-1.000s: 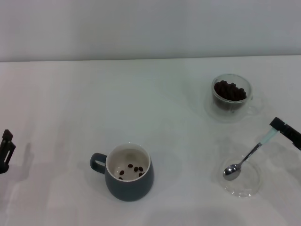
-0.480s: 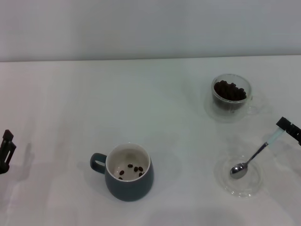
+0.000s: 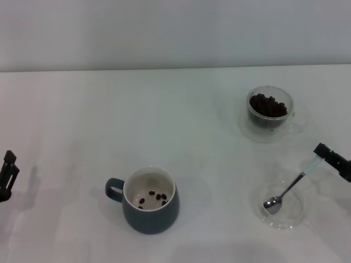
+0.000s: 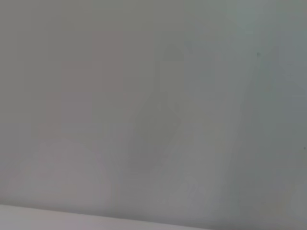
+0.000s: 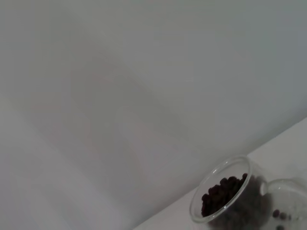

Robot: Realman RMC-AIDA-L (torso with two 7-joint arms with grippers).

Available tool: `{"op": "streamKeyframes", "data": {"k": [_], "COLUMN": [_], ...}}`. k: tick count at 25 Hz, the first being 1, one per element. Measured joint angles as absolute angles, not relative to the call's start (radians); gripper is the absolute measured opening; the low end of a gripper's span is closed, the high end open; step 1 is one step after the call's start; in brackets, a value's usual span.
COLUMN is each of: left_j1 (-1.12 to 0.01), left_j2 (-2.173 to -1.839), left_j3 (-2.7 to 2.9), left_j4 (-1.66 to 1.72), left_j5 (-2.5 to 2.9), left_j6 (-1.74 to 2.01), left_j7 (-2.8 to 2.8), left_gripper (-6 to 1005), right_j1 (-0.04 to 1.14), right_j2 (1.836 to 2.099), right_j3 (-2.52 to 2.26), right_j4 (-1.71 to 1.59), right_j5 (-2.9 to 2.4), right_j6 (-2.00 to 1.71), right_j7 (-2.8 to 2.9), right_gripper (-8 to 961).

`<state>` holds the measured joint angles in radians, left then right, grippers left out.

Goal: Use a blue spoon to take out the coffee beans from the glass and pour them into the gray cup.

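Observation:
The blue spoon [image 3: 289, 187] leans with its metal bowl resting in a flat clear glass dish [image 3: 293, 215] at the right front. My right gripper [image 3: 324, 153] at the right edge is shut on the end of its pale handle. The glass [image 3: 269, 113] with a heap of coffee beans [image 3: 267, 105] stands behind the dish; it also shows in the right wrist view [image 5: 225, 199]. The gray cup [image 3: 151, 209] stands at the front middle, handle to the left, with a few beans [image 3: 153, 197] inside. My left gripper [image 3: 6, 175] is parked at the far left edge.
The white table [image 3: 164, 120] ends at a pale wall behind. The left wrist view shows only a plain pale surface.
My right gripper with the spoon drifted right, then came back left. The spoon bowl slid within the dish and now lies slightly nearer the front. The left arm has not moved.

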<state>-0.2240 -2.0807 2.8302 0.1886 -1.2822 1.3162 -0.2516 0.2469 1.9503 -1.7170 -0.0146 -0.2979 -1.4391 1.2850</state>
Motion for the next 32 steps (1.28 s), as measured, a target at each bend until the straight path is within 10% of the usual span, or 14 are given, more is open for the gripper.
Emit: {"op": "streamKeyframes", "data": {"k": [27,32], "left_j1": [-0.216,-0.216], "left_j2": [-2.082,-2.082], "left_j3": [2.83,2.83], "left_j4": [0.189,0.189], "left_j5": [-1.287,-1.287], "left_j6": [1.316,1.316], "left_j7": [-0.255,-0.253], "left_gripper": [710,710], "right_j1": [0.278,0.257], "right_j2": [1.934,1.98], "right_j3": [-1.515,-1.254], "right_j4": [-0.032,-0.065], "right_j5": [-0.337,-0.333], "right_j6": [-1.424,-1.44], "right_j7": [1.154,0.795], "right_gripper": [368,368]}}
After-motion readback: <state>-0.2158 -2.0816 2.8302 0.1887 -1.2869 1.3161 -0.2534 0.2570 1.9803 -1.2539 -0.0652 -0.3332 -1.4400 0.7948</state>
